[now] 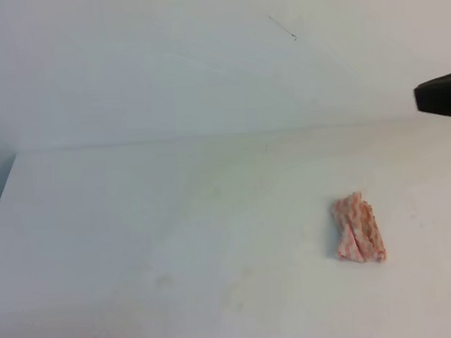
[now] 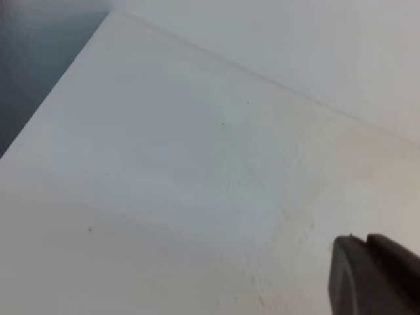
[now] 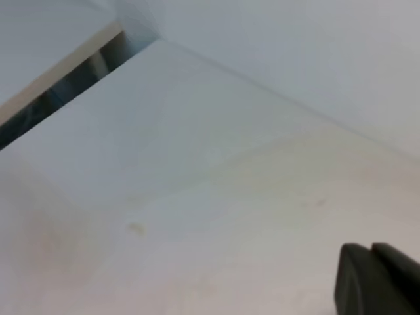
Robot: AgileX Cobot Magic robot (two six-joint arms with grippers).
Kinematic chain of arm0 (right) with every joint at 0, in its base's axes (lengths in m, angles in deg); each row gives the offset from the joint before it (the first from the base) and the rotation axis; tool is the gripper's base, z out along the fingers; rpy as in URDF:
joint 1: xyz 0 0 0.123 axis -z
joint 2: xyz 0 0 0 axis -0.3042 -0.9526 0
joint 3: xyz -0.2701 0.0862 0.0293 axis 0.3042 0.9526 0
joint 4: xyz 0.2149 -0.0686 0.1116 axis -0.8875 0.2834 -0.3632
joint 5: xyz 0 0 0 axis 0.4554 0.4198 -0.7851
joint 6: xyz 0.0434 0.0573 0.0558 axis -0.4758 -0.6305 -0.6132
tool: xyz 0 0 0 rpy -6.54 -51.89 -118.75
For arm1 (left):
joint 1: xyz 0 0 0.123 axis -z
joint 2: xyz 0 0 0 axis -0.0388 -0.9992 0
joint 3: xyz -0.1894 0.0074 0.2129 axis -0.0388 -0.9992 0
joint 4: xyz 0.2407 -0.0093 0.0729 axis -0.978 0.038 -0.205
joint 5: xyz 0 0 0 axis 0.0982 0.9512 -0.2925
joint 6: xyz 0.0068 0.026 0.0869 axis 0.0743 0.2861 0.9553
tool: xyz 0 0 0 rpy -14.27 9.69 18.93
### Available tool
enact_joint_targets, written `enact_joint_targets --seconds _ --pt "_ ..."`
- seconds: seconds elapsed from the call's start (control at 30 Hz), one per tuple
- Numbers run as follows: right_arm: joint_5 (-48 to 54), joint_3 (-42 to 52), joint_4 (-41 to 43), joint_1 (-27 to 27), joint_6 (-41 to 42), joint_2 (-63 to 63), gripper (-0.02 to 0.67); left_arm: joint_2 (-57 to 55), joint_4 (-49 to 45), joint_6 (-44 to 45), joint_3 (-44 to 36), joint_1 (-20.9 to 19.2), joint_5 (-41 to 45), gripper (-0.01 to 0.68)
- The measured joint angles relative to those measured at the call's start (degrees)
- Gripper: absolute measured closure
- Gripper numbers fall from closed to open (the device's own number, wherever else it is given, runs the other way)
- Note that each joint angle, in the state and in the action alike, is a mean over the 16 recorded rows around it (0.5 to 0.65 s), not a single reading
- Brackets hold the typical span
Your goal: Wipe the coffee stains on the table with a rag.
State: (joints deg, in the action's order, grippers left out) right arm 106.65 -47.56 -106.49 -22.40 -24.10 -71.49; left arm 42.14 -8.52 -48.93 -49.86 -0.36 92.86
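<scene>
We see a crumpled pink-and-white patterned rag (image 1: 357, 228) lying loose on the plain white worktop (image 1: 139, 240); the right pincer (image 1: 439, 94) is closed and empty, the left pincer's (image 2: 377, 275) state we cannot tell

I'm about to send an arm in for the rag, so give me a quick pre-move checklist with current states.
1. Rag lying free on the table: ok.
2. Right pincer clear of the rag, up at the right edge: ok.
3. Right pincer open for a grasp: not ok, shut.
4. Left pincer state: cannot tell, only a dark tip shows.
5. Coffee stain located: cannot tell, only faint yellowish marks show.
</scene>
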Motion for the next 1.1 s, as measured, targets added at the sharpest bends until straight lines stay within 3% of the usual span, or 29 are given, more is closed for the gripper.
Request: enact_joint_targets --seconds 0.53,0.7,1.1 --pt "2.97 2.74 38.45 0.09 -33.84 36.52 0.645 0.00 0.00 0.00 0.00 0.00 0.00 0.672" --pt "5.00 2.74 42.30 0.10 -36.72 41.96 0.646 0.00 0.00 0.00 0.00 0.00 0.00 0.672" --pt "5.86 2.86 42.50 0.10 -36.84 44.79 0.649 -0.10 0.00 0.00 0.16 0.00 0.06 0.672"
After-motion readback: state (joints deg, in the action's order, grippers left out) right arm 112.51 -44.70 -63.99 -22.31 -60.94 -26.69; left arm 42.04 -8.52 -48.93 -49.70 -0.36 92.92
